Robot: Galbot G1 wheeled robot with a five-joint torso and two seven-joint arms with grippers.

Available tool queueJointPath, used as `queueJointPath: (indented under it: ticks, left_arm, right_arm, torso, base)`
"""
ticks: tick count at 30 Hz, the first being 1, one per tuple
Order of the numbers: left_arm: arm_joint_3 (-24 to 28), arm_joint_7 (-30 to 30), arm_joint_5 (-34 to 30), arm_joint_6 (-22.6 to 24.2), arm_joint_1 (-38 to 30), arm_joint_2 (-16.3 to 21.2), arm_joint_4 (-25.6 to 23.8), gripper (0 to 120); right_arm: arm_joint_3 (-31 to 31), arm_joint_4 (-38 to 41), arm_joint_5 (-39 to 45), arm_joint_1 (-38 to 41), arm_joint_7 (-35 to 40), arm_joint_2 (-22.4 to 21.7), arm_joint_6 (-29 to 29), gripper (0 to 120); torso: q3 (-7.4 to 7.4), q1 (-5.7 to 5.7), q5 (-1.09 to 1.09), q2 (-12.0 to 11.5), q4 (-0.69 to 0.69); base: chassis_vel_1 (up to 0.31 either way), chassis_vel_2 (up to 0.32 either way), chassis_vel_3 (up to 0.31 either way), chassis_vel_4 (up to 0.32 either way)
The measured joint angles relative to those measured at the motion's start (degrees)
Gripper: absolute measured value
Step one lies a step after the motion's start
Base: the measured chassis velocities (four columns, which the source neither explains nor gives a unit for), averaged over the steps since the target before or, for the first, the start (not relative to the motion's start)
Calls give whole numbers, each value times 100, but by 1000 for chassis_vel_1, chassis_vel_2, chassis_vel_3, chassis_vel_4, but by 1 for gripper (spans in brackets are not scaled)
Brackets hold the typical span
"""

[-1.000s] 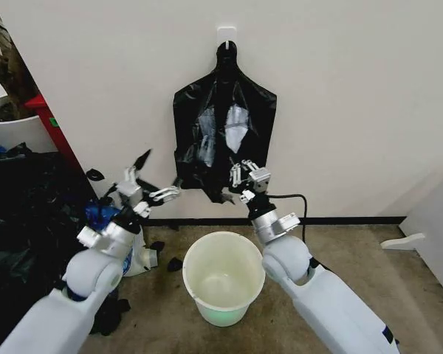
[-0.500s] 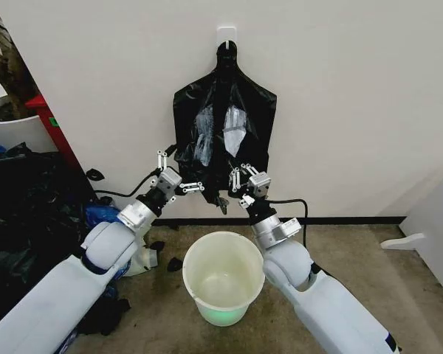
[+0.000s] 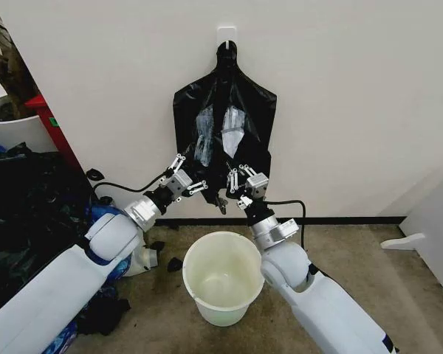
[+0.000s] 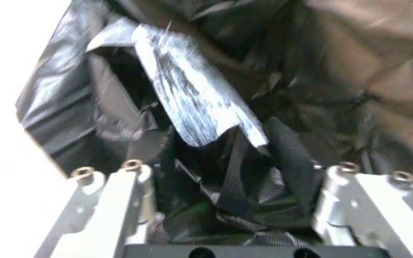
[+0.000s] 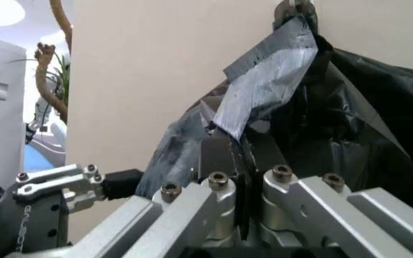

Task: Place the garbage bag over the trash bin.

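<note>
One garbage bag [image 3: 223, 129] hangs from a wall hook [image 3: 226, 33], directly above one trash bin [image 3: 223, 276] on the floor. Two grippers meet at its bottom hem: the right gripper [image 3: 243, 190] is clamped on a fold (its wrist view shows the fingers [image 5: 221, 201] pressed together), while the left gripper [image 3: 186, 177] is spread, with plastic between its fingers [image 4: 131, 185]. Open floor lies right of the bin

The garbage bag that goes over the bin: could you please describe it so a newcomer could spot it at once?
Look at the pale wall straight ahead, where a small white hook sits high up. The garbage bag hangs from it by a narrow neck, its lower edge above the white trash bin on the floor. Unlike the dark plastic heaped at the left, it hangs alone, glossy black with pale patches, both grippers at its hem.
</note>
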Motion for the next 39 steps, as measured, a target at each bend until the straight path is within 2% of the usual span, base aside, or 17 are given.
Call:
queueJointPath:
  ticks: [4, 6, 8, 11, 13, 14, 17, 20, 27, 32, 34, 35, 39]
  left_arm:
    - [-157, -184, -181, 327, 142, 5, -91, 30]
    - [-204, -200, -244, 355, 168, 5, -109, 27]
    - [-339, -214, -393, 372, 230, 2, -160, 18]
    - [-533, -210, -756, 316, 333, -23, -246, 7]
    - [-683, -59, -1182, 41, 426, -54, -269, 0]
    - [-683, -59, -1182, 41, 426, -54, -269, 0]
    - [-946, 348, -1759, -532, 589, -149, -266, 0]
    - [-1158, 538, -2069, -921, 787, -263, -278, 0]
    - [-1319, 566, -2048, -1386, 1318, -448, -481, 0]
    - [-1348, 457, -1655, -1772, 1847, -62, -638, 0]
    - [-1350, 445, -1640, -1819, 1881, 3, -667, 0]
    - [-1369, 417, -1662, -1888, 1964, 97, -760, 0]
    - [-1429, 396, -2088, -1952, 2097, 201, -1105, 0]
  right_arm:
    - [25, 32, -6, -41, -3, -36, 1, 0]
    - [30, 40, -7, -51, -4, -42, 1, 0]
    - [44, 62, -9, -76, -3, -56, 1, 0]
    - [70, 96, -15, -121, -4, -81, 1, 0]
    - [103, 133, -18, -165, -1, -121, 4, 0]
    - [103, 133, -18, -165, -1, -121, 4, 0]
    - [154, 257, 26, -282, 44, -237, 16, 0]
    - [122, 524, 275, -518, 237, -482, -9, 0]
    - [113, 1247, 625, -1287, 542, -1026, -43, 0]
    - [446, 1958, 358, -2404, 490, -1219, 130, 0]
    - [504, 2035, 284, -2534, 460, -1219, 161, 0]
    - [631, 2233, 82, -2833, 388, -1207, 248, 0]
    - [862, 2657, -424, -3260, 257, -1101, 459, 0]
  torso:
    - [0, 0, 0, 0, 0]
    - [0, 0, 0, 0, 0]
    - [0, -1, 0, 0, 0]
    - [0, -1, 1, 0, 0]
    - [0, -1, 0, 0, 0]
    - [0, -1, 0, 0, 0]
    - [0, -1, 1, 0, 0]
    - [-1, -1, 3, 0, -1]
    - [-1, -1, 1, 0, -1]
    - [-1, -1, 1, 0, 3]
    - [-1, -1, 0, 0, 1]
    - [-2, -1, 0, 0, -4]
    - [-1, -1, 0, 0, 0]
  base:
    - [0, 0, 0, 0]
    - [0, 0, 0, 0]
    - [0, 0, 0, 0]
    - [0, 0, 0, 0]
    - [0, 0, 0, 0]
    - [0, 0, 0, 0]
    - [0, 0, 0, 0]
    - [0, 0, 0, 0]
    - [0, 0, 0, 0]
    - [0, 0, 0, 0]
    - [0, 0, 0, 0]
    - [0, 0, 0, 0]
    - [0, 0, 0, 0]
